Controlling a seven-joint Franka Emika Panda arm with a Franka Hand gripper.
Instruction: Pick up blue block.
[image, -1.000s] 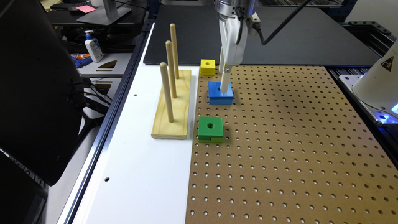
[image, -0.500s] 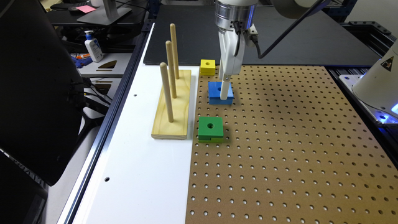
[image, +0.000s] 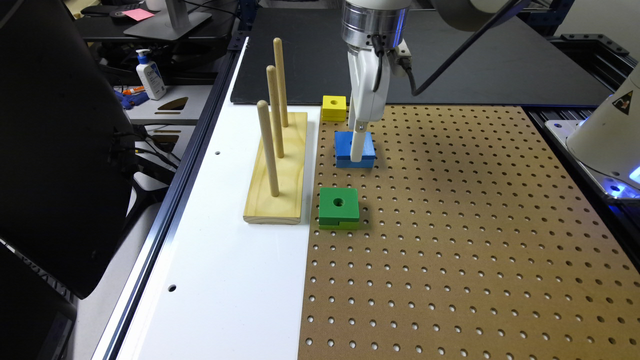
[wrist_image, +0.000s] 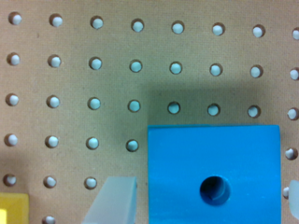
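Note:
The blue block (image: 343, 148), a flat square with a round centre hole, lies on the brown pegboard (image: 450, 225) between the yellow and green blocks. My gripper (image: 356, 152) reaches straight down onto it from above. In the wrist view the blue block (wrist_image: 187, 158) sits between the two pale fingers (wrist_image: 114, 200). A narrow gap shows on each side, so the gripper (wrist_image: 203, 200) is open and straddles the block without touching it.
A smaller yellow block (image: 334, 107) sits just behind the blue one and a green block (image: 339, 205) just in front. A wooden base with three upright pegs (image: 276, 170) stands on the white strip at the exterior view's left. A white robot base (image: 607, 135) is at the right.
The gripper has come down a little further over the blue block, its fingers now lower around it. The block has not moved.

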